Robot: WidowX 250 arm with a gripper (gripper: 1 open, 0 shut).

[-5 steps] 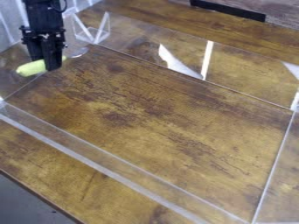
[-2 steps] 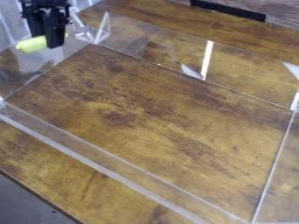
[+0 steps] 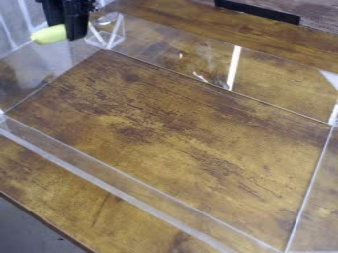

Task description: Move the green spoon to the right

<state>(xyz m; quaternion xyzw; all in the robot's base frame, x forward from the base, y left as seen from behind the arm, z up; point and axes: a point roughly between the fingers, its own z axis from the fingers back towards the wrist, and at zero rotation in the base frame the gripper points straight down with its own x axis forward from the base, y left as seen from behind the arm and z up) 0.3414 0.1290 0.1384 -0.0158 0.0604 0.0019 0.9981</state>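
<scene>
The green spoon [image 3: 47, 35] has a thick yellow-green handle sticking out to the left of the black gripper [image 3: 69, 33] at the top left of the camera view. The gripper's fingers are closed on the spoon and carry it lifted above the wooden surface [image 3: 185, 128]. The spoon's metal bowl is visible to the right of the fingers. The upper part of the gripper is cut off by the top edge of the frame.
A low clear acrylic wall [image 3: 119, 188] rings the wooden surface, with its far side [image 3: 235, 67] catching bright reflections and its right side [image 3: 313, 193] near the frame edge. A dark object [image 3: 264, 8] lies beyond the far wall.
The gripper has risen and moved a little to the right and away with the green spoon, which is now higher in the view.
</scene>
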